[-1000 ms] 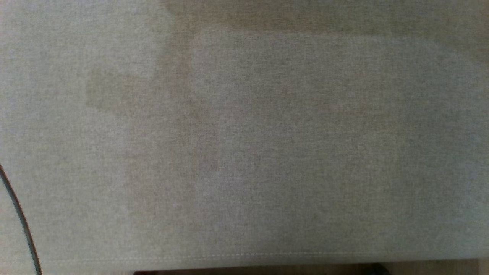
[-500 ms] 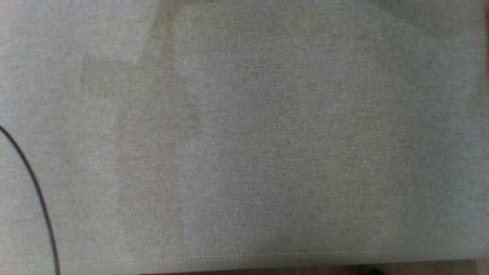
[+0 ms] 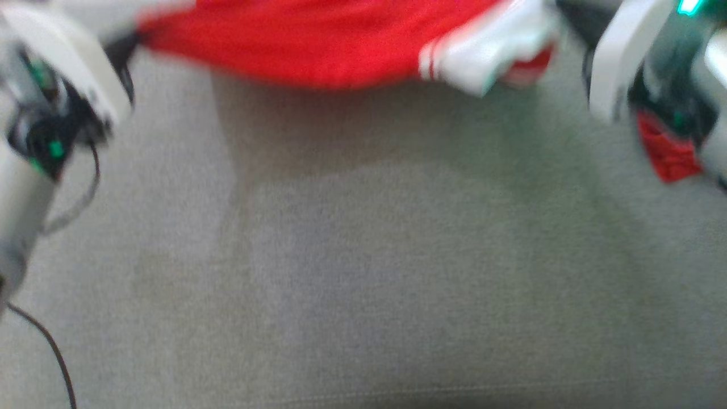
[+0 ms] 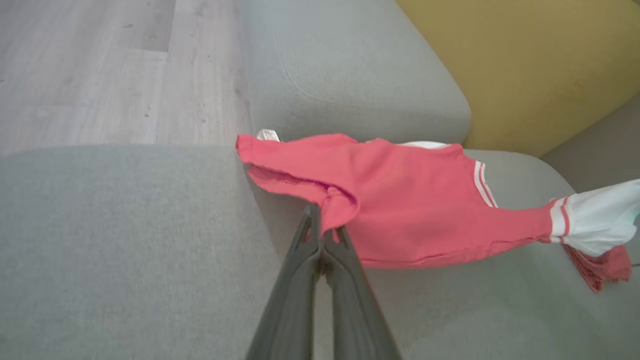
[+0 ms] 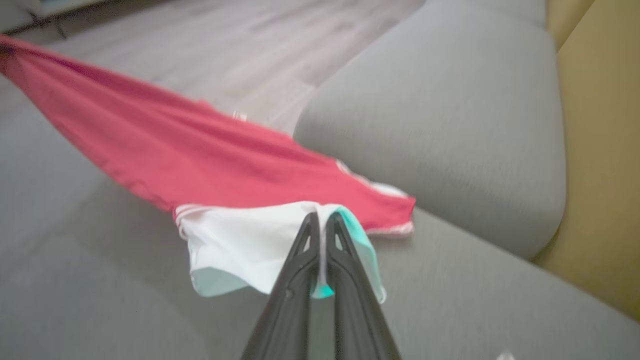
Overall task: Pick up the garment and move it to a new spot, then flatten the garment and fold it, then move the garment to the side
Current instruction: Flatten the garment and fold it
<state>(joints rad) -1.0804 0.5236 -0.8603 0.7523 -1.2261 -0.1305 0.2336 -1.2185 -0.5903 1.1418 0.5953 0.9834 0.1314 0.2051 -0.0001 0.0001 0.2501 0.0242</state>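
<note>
1. Nearest me, the grey sofa seat (image 3: 363, 272) lies bare, with a thin dark cable (image 3: 51, 352) curling over its near left corner.
2. Past that bare stretch, the red garment (image 3: 318, 45) with white sleeves hangs over the far part of the seat, pulled out left to right. Whether its lower hem brushes the cushion I cannot tell.
3. So the pick-up looks done, and I'd say the carry to a new spot is the step in hand. Laying it down, flattening, folding and setting it aside are all not yet done, by my reckoning.
4. The left claw (image 4: 322, 235) is clenched, pinching a bunched red edge at the garment's left end.
5. The right claw (image 5: 322, 220) is likewise clamped tight, nipping the white sleeve end where a mint-green lining shows.
6. Farther off sit another grey cushion (image 4: 350, 75), a yellow back cushion (image 4: 525, 65) and, beyond the sofa, pale wooden floor (image 4: 100, 75).
</note>
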